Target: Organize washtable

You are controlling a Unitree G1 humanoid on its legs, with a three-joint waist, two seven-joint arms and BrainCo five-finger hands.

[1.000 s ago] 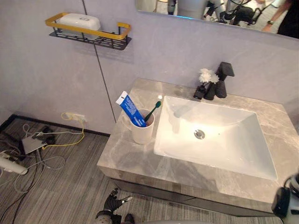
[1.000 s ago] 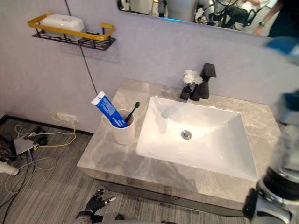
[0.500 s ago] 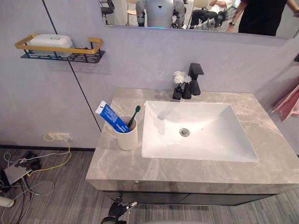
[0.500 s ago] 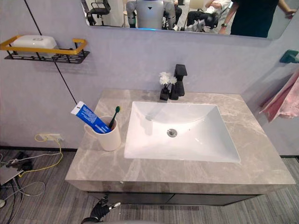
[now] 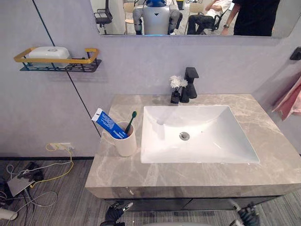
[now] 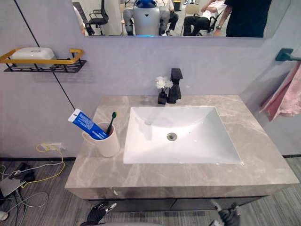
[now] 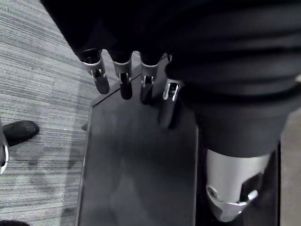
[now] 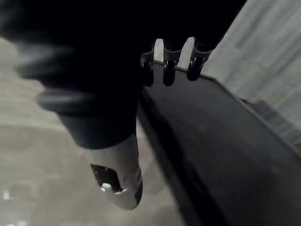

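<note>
A grey stone table [image 5: 188,176] stands against a pale wall, with a big white square sink [image 5: 211,141] set into it. On the table, just left of the sink, stands a cream round cup [image 5: 126,146]. A blue toothpaste tube [image 5: 109,124] leans out of the cup to the left. A green toothbrush [image 5: 130,121] stands in the cup beside the tube, tipped a little to the right.

At the back edge of the sink is a black tap [image 5: 190,84]. A small black vase with white flowers [image 5: 176,89] sits just beside the tap, on its left.

On the wall, up and to the left of the table, hangs a black wire shelf with a yellow rail [image 5: 56,66]. A white soap box [image 5: 48,52] lies on the shelf. A mirror [image 5: 188,16] hangs above the table, and a pink towel [image 5: 291,101] hangs at the far right.

The left hand [image 5: 115,214] is low down, below the front of the table, well apart from the cup. Its fingers [image 7: 123,80] are straight and loose and hold nothing. The right hand [image 5: 248,217] is low down on the other side, also below the table front. Its fingers [image 8: 170,70] are loose too and hold nothing.
</note>
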